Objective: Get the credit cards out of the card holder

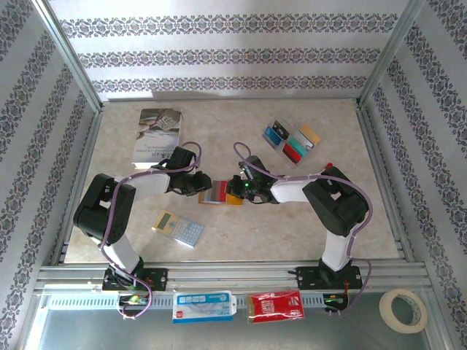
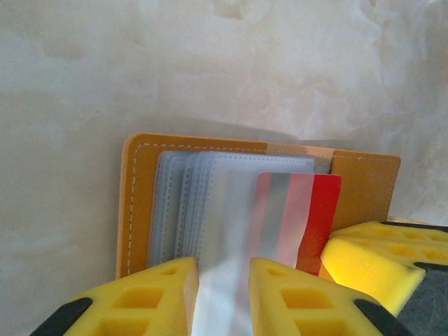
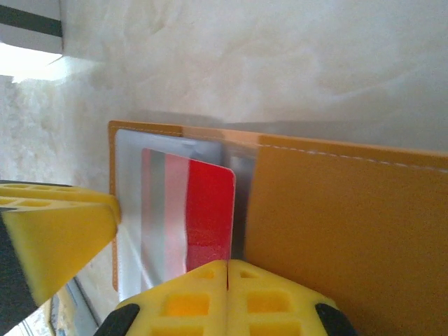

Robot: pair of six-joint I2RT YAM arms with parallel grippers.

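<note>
Right up close, the yellow foam pads of the left gripper stand a little apart, released. A frosted clear plastic sleeve runs through the gap between them without being pinched. That sleeve belongs to the flat orange-tan leather card holder, which lies opened out on the pale marbled desk, about mid-desk between the two arms. And there's the thin red plastic card, partly out of the sleeve: one part bare and glossy, the other dulled under the plastic. The right gripper is clenched tight on that card's edge, its pads pressed together with no gap at all. The two grippers face each other across the holder, very close. Over at the far right, well apart, a cluster of small credit cards in blue, teal, red and gold lies flat. A grey book sits far left, and a grey-and-yellow calculator lies near the left arm.
</note>
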